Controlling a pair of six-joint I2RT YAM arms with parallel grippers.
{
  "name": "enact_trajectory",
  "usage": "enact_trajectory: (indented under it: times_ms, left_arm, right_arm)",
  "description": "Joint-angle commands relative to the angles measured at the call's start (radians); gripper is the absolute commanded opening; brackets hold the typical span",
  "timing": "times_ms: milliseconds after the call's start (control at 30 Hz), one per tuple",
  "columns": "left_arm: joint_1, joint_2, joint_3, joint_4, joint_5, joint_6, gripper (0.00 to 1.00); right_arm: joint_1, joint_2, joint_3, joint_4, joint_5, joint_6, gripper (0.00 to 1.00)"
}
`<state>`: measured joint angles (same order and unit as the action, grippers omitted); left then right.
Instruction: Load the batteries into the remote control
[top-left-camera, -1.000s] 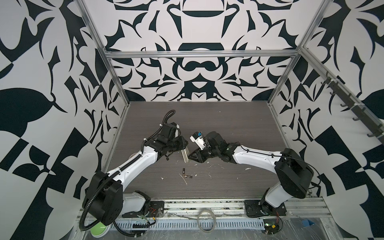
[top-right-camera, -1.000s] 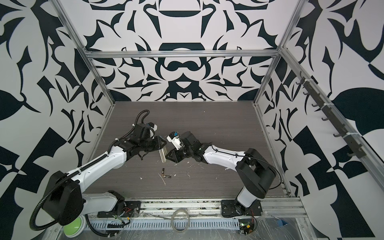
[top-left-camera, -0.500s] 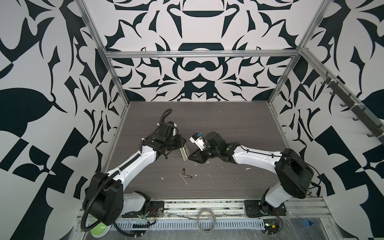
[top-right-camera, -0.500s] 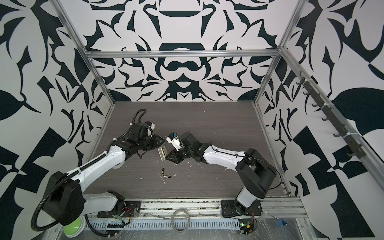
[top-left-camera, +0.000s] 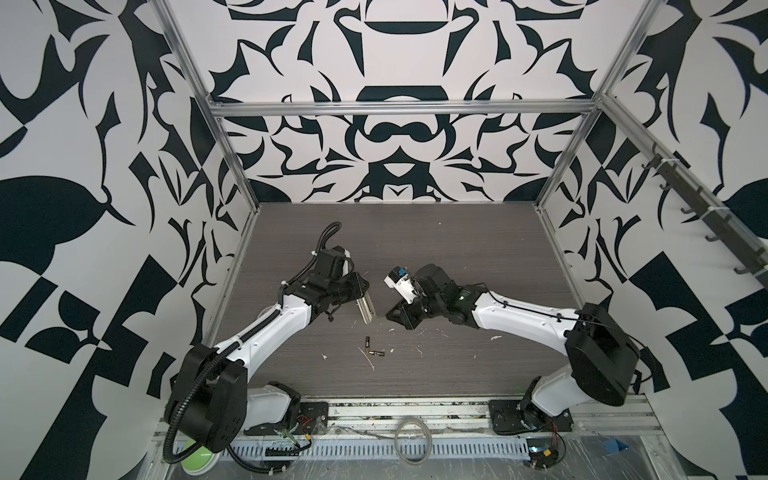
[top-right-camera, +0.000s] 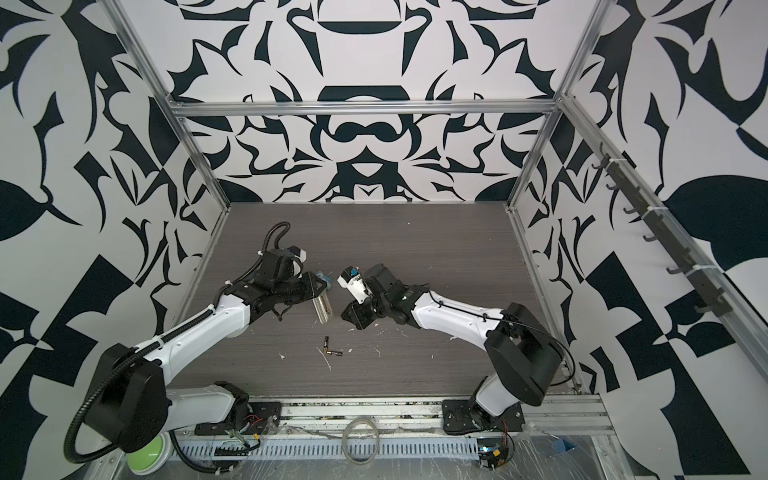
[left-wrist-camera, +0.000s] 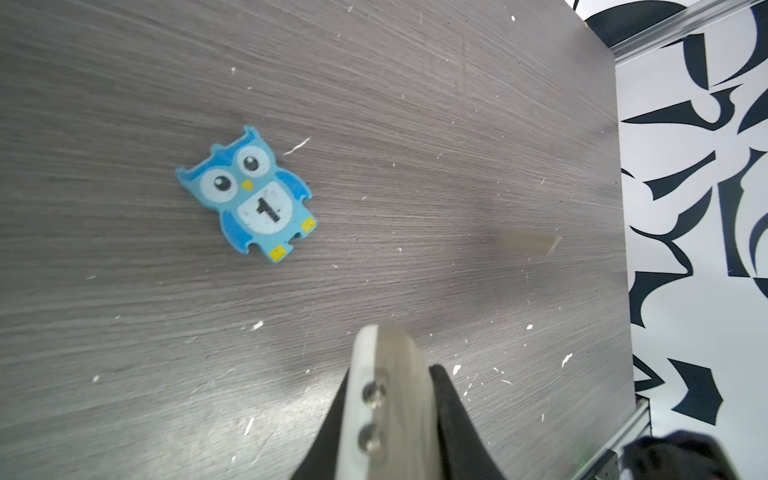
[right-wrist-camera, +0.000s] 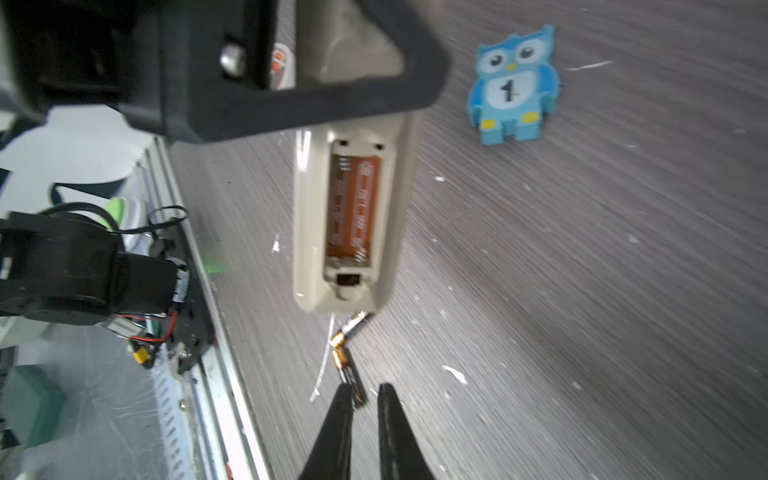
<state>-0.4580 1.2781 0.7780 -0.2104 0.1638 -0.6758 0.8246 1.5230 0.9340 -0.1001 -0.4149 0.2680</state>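
Note:
My left gripper (top-left-camera: 359, 293) is shut on the remote control (top-left-camera: 365, 309), which hangs above the table with its free end down. In the right wrist view the remote control (right-wrist-camera: 353, 216) shows its pale back, and the open battery bay holds no cells. Two batteries (top-left-camera: 367, 341) (top-left-camera: 375, 353) lie on the table nearer the front, touching at an angle. My right gripper (top-left-camera: 392, 314) hovers just right of the remote. Its fingers (right-wrist-camera: 388, 415) stand slightly apart with nothing between them, above one battery (right-wrist-camera: 349, 374). In the left wrist view the remote's end (left-wrist-camera: 390, 399) sits between the black fingers.
A small blue owl figure (left-wrist-camera: 249, 193) marked "1" lies flat behind the remote, also the owl (right-wrist-camera: 513, 83). A small pale blurred piece (left-wrist-camera: 525, 245) shows beyond it. White crumbs dot the dark wood-grain table (top-left-camera: 457, 249). Patterned walls close in three sides, and a metal rail (top-left-camera: 415, 405) runs along the front.
The left arm has shifted a little to the left with the remote still held. The right arm has drawn back to the right, away from the remote.

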Motion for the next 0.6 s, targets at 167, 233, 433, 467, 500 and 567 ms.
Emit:
enact_trajectory:
  times_ms: [167, 233, 433, 467, 500, 567]
  left_arm:
    - [0.031, -0.062, -0.053, 0.034, 0.003, 0.02, 0.0]
    - [0.032, -0.061, -0.057, 0.04, 0.005, 0.023, 0.0]
    - [0.039, -0.075, -0.087, 0.072, 0.021, 0.026, 0.0]
    - [0.041, -0.081, -0.092, 0.076, 0.025, 0.029, 0.0]
    - [0.043, -0.084, -0.095, 0.078, 0.027, 0.03, 0.0]
    - [0.046, -0.096, -0.105, 0.083, 0.025, 0.037, 0.0]
  right_arm:
    - [-0.028, -0.064, 0.008, -0.124, 0.1, -0.066, 0.17]
    - [-0.032, -0.071, 0.011, -0.137, 0.11, -0.068, 0.17]
    - [-0.045, -0.088, 0.04, -0.206, 0.164, -0.1, 0.18]
    - [-0.049, -0.09, 0.046, -0.221, 0.176, -0.104, 0.19]
    - [-0.054, -0.094, 0.049, -0.231, 0.183, -0.103, 0.19]
    - [-0.071, -0.107, 0.048, -0.245, 0.197, -0.105, 0.22]
